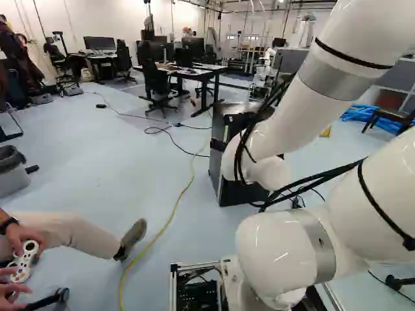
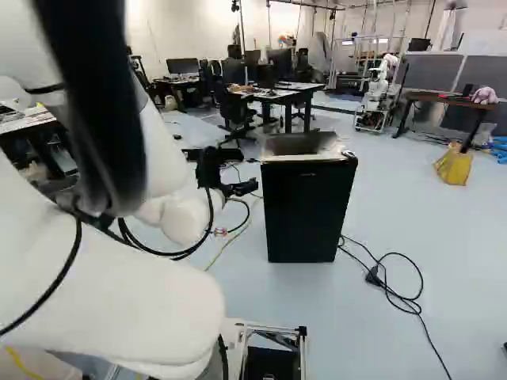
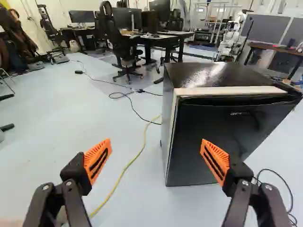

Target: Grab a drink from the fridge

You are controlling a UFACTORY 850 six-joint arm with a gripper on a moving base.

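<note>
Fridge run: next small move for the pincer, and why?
I'd ease the pincer forward, kept open, toward the upright edge of the fridge door where the pale strip runs. The door looks closed, so it probably has to open first; that edge lies ahead, between the spread fingers' lines, and nothing is gripped.

Mid-frame in the right base view, the fridge [image 2: 307,214] stands on the floor [image 2: 444,245], a bench [image 2: 305,87] behind, a cable [image 2: 374,275] lying right.
</note>
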